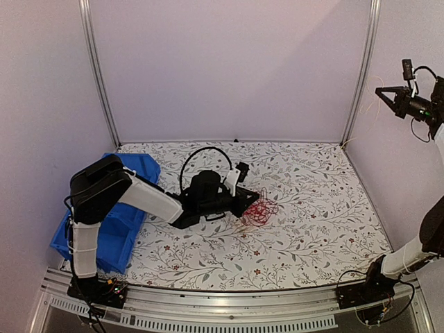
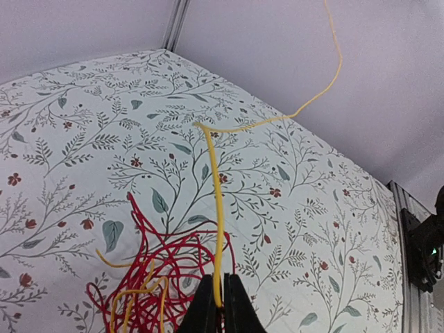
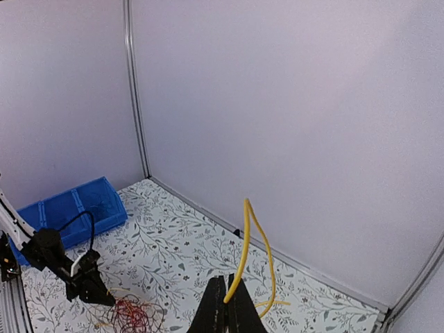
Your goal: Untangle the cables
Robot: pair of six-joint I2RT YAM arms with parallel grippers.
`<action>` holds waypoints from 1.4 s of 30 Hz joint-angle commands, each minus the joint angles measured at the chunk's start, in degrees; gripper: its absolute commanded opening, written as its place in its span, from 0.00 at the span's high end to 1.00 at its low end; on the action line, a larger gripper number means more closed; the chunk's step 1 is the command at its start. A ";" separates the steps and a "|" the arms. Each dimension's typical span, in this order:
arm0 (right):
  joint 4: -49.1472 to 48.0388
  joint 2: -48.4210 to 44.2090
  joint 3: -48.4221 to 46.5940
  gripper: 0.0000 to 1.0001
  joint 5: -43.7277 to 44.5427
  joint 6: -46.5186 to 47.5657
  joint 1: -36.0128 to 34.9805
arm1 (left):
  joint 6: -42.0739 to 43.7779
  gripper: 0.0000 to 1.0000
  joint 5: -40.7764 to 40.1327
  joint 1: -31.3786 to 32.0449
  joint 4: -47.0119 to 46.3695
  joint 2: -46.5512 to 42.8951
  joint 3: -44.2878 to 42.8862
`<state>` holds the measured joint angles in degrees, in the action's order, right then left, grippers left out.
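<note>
Left claw pinches yellow cable, blue bin apart.

Table: white cover, floral print. Lying on it: tangled cables, mostly red with some yellow, at frame centre. Blue bin at left edge, well apart from the clump.

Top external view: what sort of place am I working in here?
Most likely a robot test booth in a lab: plain pale walls held by aluminium posts, a floral table cover, and a blue bin at the left edge.
</note>
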<state>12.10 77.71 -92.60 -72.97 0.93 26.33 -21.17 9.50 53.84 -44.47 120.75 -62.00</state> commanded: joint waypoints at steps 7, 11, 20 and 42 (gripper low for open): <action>23.72 -11.98 32.27 0.53 20.65 47.12 0.01 | 5.66 1.00 -2.98 -0.85 5.63 -6.02 0.21; 26.59 -12.97 36.57 0.30 26.95 53.52 -4.98 | 6.70 1.00 -0.99 -0.83 5.98 -6.32 -0.67; 24.64 -9.53 33.50 0.27 27.27 51.77 -30.62 | 12.18 1.00 3.84 0.34 7.20 -7.60 -1.81; 10.06 11.06 26.62 0.47 36.94 47.26 -54.59 | 14.02 1.00 7.92 2.82 6.61 -8.93 -2.92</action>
<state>25.17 87.46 -64.25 -35.75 49.67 -27.62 -8.19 16.56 56.21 -37.34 114.76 -64.55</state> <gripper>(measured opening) 0.575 0.002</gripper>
